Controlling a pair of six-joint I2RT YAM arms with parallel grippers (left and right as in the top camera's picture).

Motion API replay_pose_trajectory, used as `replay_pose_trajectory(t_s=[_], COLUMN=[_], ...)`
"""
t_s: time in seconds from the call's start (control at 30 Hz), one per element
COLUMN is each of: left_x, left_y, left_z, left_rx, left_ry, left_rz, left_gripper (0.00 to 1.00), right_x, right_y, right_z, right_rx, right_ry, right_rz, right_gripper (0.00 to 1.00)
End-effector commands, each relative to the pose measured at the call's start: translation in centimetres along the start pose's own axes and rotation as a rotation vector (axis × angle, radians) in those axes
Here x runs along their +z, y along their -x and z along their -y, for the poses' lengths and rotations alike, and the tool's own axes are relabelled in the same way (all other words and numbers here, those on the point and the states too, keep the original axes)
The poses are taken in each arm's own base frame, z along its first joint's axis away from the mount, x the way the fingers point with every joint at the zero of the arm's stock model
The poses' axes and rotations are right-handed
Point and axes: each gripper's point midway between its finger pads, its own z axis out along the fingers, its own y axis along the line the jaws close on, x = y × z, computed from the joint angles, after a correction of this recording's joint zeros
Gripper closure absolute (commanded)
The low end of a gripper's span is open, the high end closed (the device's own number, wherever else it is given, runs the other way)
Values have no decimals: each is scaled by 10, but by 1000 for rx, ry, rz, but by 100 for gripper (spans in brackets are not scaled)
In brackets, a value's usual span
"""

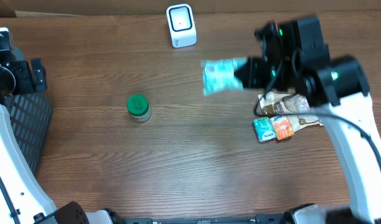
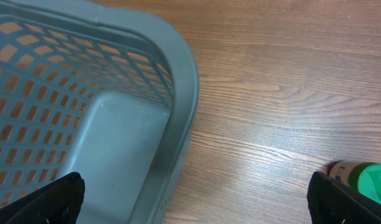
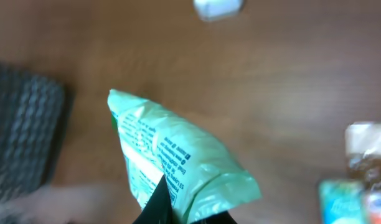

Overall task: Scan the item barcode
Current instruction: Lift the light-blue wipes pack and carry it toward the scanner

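Observation:
My right gripper (image 1: 245,72) is shut on one end of a pale green printed packet (image 1: 219,75), held in the air over the table to the right of and below the white scanner (image 1: 181,25). In the right wrist view the packet (image 3: 178,158) sticks out from the shut gripper (image 3: 184,214), with small print facing the camera, and the scanner (image 3: 218,6) shows at the top edge. My left gripper (image 2: 197,202) stands wide open with nothing between its fingers, over the rim of the grey basket (image 2: 178,81). In the overhead view the left gripper (image 1: 35,74) sits at the far left.
A green-lidded jar (image 1: 138,107) stands left of centre on the table, and its lid (image 2: 368,179) shows by my left gripper's right finger. A pile of snack packets (image 1: 281,118) lies under the right arm. The dark basket (image 1: 22,124) occupies the left edge.

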Motion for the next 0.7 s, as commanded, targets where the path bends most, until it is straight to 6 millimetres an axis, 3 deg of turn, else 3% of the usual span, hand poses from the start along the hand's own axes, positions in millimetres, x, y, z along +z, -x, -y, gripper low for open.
replay_pose_trajectory(t_s=[0.0, 0.13, 0.27, 0.4, 0.53, 0.67], left_x=[1, 1, 1, 1, 1, 1], left_y=[2, 2, 2, 2, 2, 2], left_z=[0, 0, 0, 0, 0, 0], left_rx=[24, 24, 24, 24, 24, 24], left_ry=[-1, -1, -1, -1, -1, -1], left_rz=[2, 3, 3, 2, 3, 3], left_gripper=[0, 0, 0, 0, 0, 0], right_x=[7, 25, 53, 90, 129, 177], right_y=[48, 102, 158, 199, 217, 214], right_z=[11, 22, 20, 10, 13, 10], right_rx=[-46, -73, -203, -371, -619, -854], right_ry=[-185, -357, -459, -521, -699, -786], right_rz=[107, 245, 428, 560, 578, 514], right_gripper=[96, 96, 96, 96, 96, 96])
